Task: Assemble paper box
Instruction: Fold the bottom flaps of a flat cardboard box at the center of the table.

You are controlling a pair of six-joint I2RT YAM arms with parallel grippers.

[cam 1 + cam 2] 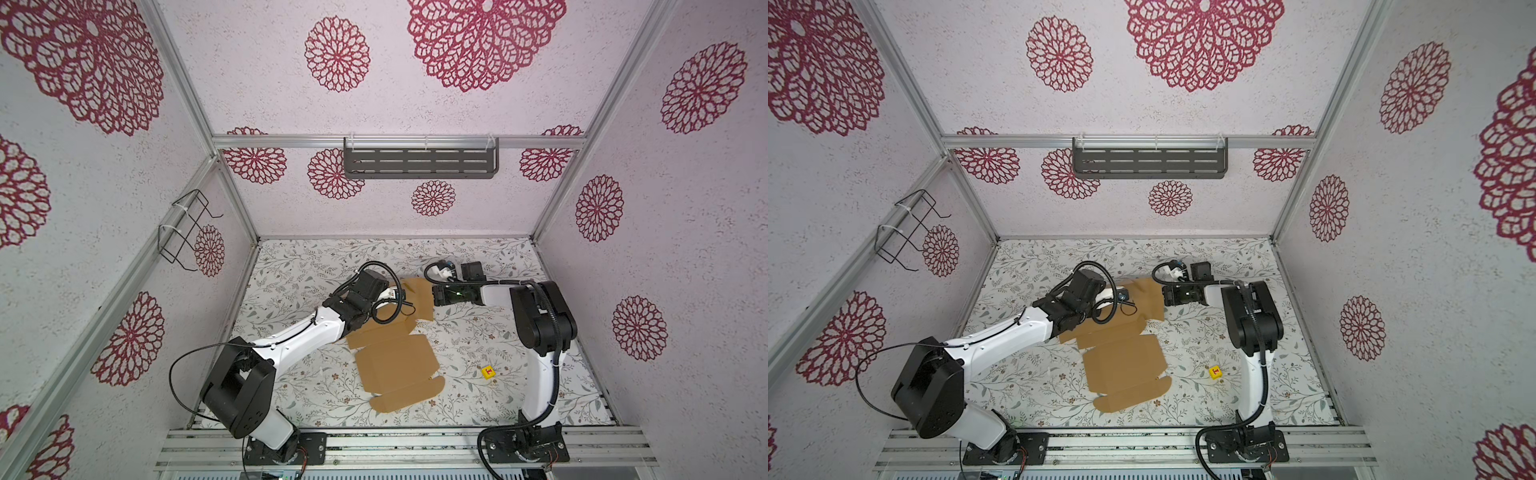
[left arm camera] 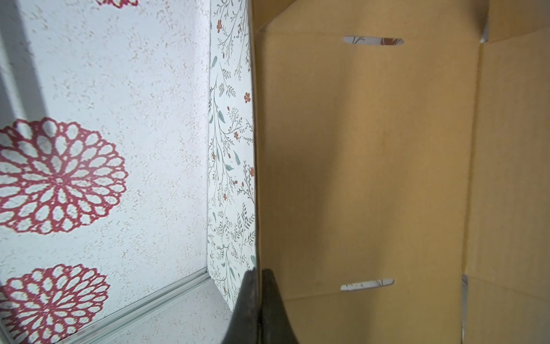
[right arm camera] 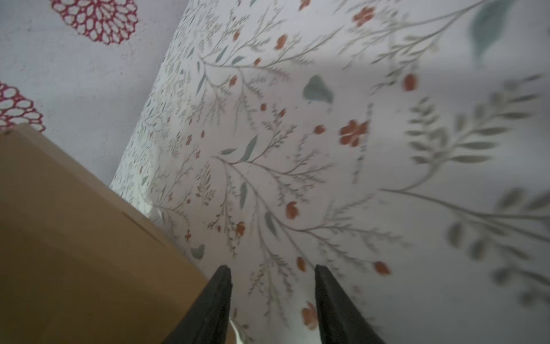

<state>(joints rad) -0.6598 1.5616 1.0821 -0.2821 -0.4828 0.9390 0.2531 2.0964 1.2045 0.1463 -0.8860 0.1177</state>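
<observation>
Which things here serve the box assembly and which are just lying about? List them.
In the job:
- paper box, partly folded
- left tool, shut on the box's raised flap edge
- right tool, open beside that flap

Lying about:
- yellow cube
- grey shelf
- wire rack

Both top views are bright and evenly lit, with only faint, soft shadows on the bench point(image 1: 478, 340), and the wide lens splays the walls point(image 1: 83, 232) outward at the edges. The left wrist view is bright and sharp. The right wrist view is dim and blurred mainly on its right side — the paper box point(image 3: 74, 238) there lies in shade.
</observation>
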